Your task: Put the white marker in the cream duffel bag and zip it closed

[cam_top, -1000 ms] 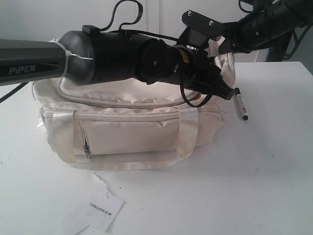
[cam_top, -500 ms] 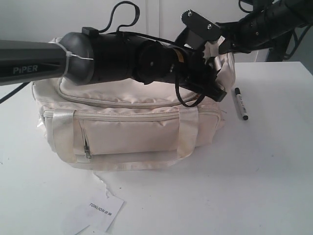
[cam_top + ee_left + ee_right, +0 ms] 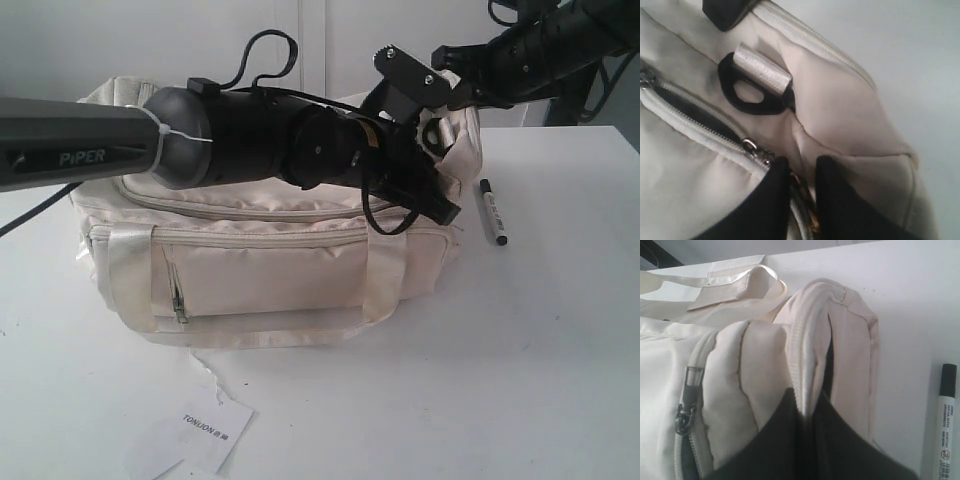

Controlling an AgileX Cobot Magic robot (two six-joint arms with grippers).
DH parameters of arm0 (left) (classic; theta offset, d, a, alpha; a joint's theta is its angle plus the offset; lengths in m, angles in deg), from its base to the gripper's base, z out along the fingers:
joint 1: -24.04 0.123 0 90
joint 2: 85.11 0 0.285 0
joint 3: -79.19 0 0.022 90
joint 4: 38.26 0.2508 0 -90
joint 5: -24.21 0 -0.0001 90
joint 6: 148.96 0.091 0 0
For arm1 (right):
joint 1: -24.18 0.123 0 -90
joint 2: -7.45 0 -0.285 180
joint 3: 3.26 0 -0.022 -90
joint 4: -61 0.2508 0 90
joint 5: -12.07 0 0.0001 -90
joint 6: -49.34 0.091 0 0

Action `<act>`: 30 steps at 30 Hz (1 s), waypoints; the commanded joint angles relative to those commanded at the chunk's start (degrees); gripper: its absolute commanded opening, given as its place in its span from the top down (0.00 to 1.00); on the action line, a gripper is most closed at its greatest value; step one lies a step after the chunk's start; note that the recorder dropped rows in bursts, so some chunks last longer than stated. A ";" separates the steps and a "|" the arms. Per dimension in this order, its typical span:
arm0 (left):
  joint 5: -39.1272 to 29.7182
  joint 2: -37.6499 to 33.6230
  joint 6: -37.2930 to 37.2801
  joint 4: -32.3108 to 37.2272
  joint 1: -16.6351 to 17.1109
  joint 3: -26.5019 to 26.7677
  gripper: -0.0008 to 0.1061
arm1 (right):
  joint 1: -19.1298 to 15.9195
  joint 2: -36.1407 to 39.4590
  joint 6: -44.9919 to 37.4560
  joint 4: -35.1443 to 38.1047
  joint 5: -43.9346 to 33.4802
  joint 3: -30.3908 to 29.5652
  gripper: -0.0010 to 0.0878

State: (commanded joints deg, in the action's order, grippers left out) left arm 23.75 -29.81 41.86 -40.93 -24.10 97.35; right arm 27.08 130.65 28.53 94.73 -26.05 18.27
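Note:
The cream duffel bag [image 3: 260, 275] sits on the white table. The white marker [image 3: 491, 212] lies on the table just right of the bag's end, also visible in the right wrist view [image 3: 946, 425]. My left gripper [image 3: 440, 205] reaches across the bag top to its right end. In the left wrist view this gripper [image 3: 800, 162] is shut on the metal zip pull, just past the slider [image 3: 757, 150]. A dark gap of open zip [image 3: 695, 112] runs behind the slider. My right gripper [image 3: 443, 95] is shut on a fold of the bag's end fabric [image 3: 810, 340].
A small white paper tag [image 3: 215, 425] lies on the table in front of the bag. A black strap clip [image 3: 752, 95] with grey webbing sits on the bag's end near the left fingers. The left arm covers much of the bag top.
The left gripper is still at the bag's end. The marker still lies fully in view and unmoved. The right gripper keeps its hold.

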 joint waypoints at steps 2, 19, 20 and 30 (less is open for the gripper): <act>-0.25 1.03 2.35 0.18 0.00 0.00 0.99 | 0.00 0.00 0.00 0.00 0.00 0.00 0.99; -4.22 4.52 2.97 0.18 0.00 0.00 0.99 | 0.00 0.00 0.00 0.00 0.00 0.00 0.99; -4.22 4.52 2.97 0.18 0.00 0.00 0.99 | 0.00 0.00 0.00 0.00 0.00 0.00 0.99; -7.07 4.99 2.97 0.18 0.00 0.00 0.99 | 0.00 0.00 0.00 0.00 0.00 0.00 0.99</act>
State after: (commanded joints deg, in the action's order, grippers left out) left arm 16.68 -24.82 44.83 -40.75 -24.10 97.35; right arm 27.08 130.65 28.53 94.73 -26.05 18.27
